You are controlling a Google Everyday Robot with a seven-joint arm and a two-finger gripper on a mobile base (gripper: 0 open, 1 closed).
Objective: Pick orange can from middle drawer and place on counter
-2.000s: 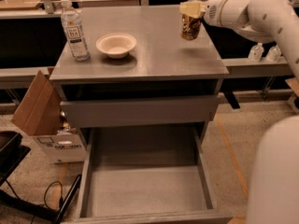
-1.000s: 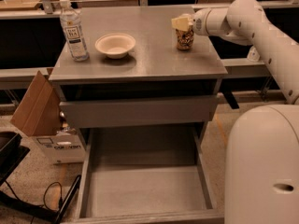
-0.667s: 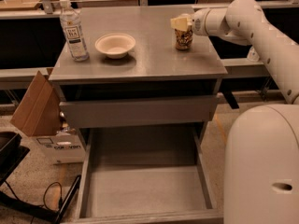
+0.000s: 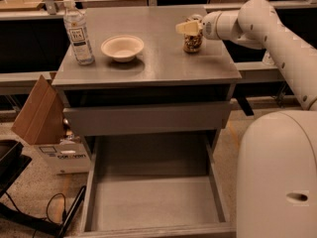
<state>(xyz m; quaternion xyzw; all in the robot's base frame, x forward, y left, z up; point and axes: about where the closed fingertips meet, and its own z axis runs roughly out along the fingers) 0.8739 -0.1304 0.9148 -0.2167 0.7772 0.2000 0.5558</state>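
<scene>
Can (image 4: 192,42) upright on counter (image 4: 148,66), right rear; long axis vertical, top up. Gripper (image 4: 190,28) reaches from right, open at can's top. Drawer (image 4: 153,202) open below.

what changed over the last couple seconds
The gripper brought the orange can down and slightly left; it now stands on the counter, with the gripper still at its top. The water bottle, bowl and open middle drawer stayed put.
</scene>
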